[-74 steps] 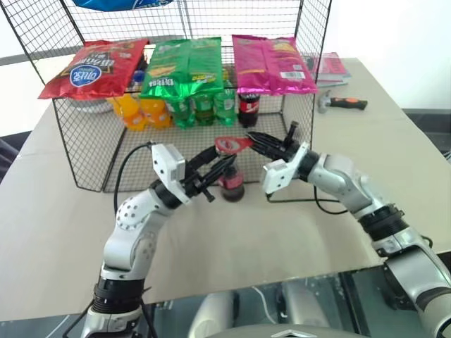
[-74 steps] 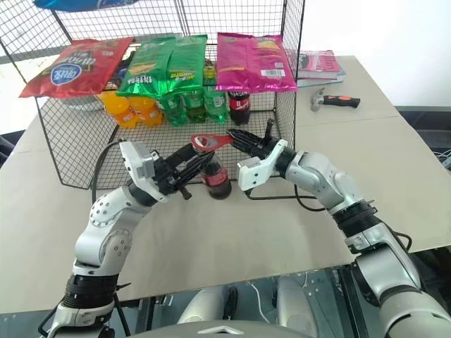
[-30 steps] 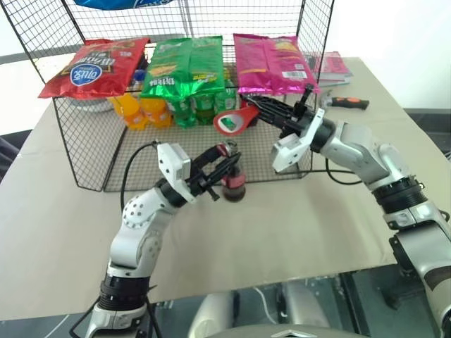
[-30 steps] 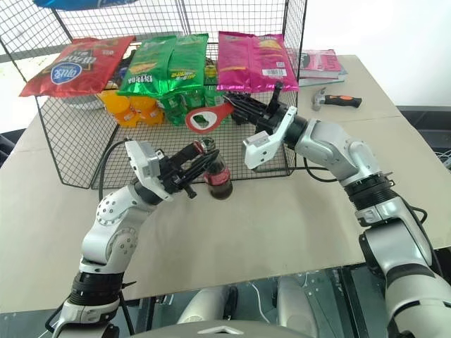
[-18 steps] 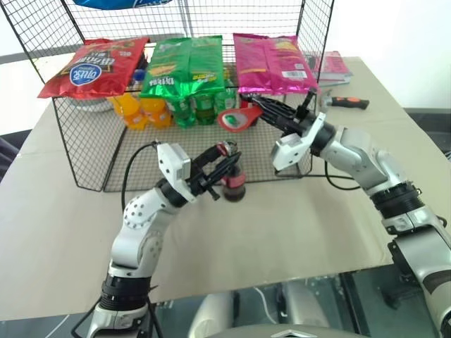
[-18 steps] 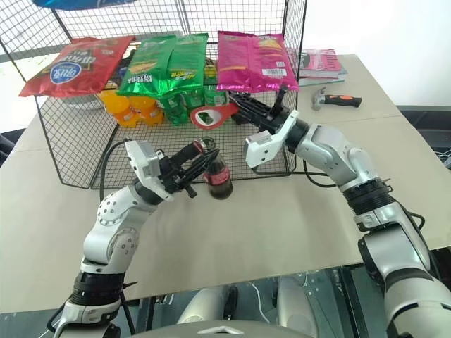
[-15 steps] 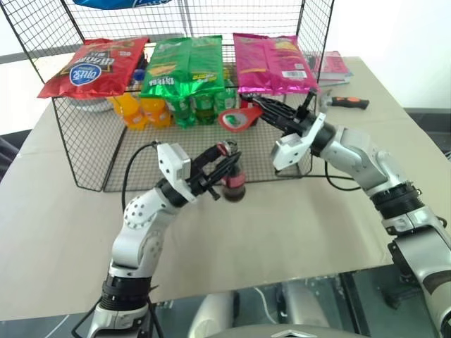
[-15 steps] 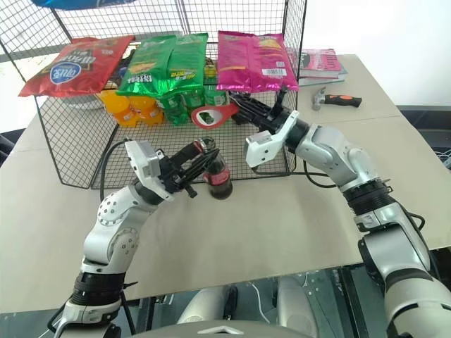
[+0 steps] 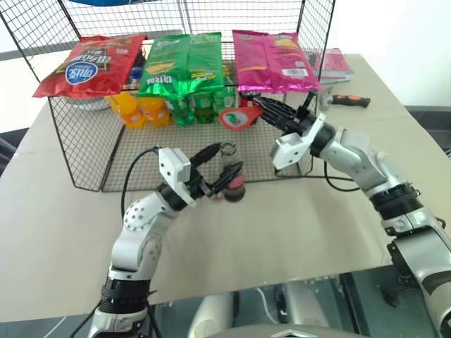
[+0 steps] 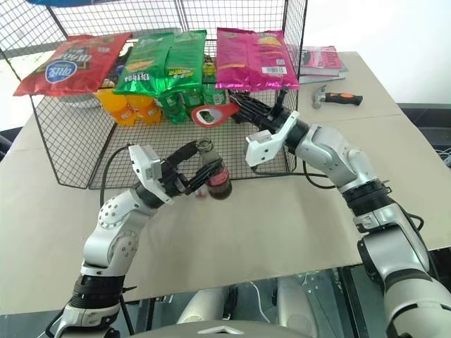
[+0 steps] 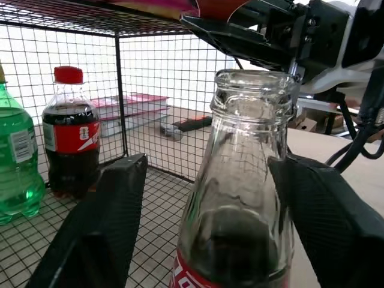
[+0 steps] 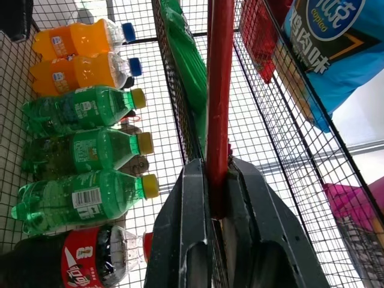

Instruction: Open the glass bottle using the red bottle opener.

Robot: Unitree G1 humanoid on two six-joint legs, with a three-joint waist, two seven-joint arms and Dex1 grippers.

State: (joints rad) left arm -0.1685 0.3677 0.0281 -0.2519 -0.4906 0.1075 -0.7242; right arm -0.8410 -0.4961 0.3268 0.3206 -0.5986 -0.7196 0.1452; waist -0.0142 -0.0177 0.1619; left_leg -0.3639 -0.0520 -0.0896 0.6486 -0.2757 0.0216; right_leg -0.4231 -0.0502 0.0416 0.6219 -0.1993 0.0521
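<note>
1. Standing upright on the bench (image 9: 282,225), the glass bottle (image 9: 230,179) sits between the left jaws (image 9: 220,163), whose two black fingers (image 11: 102,234) are spread on either side of it.
2. In the left wrist view the finger on the left stands off from the glass with a gap showing, so these jaws are open and not clamping the bottle.
3. The bottle's mouth is bare, with no cap on its rim, and dark liquid fills it below the neck, above the red label.
4. A small red cap (image 10: 201,192) lies on the bench just beside the bottle's base, under the left jaws.
5. The right jaws (image 9: 262,107) are closed on the narrow handle of the red bottle opener (image 9: 238,117), holding it above and beyond the bottle.
6. The opener's wide head, with its pale patch, points away from the right jaws toward the left arm's side, well clear of the bottle's mouth.
7. Beyond both jaws stands a wire rack (image 9: 84,151) with orange soda bottles (image 9: 137,107), green soda bottles (image 9: 201,105) and a dark soda bottle (image 11: 71,135) on its lower level.
8. Snack bags lie on top of the rack: red (image 9: 88,65), green (image 9: 184,65) and pink (image 9: 271,51).
9. Far past the right jaws, an orange-handled hammer (image 9: 345,101) and a book (image 10: 320,60) lie on the bench.
</note>
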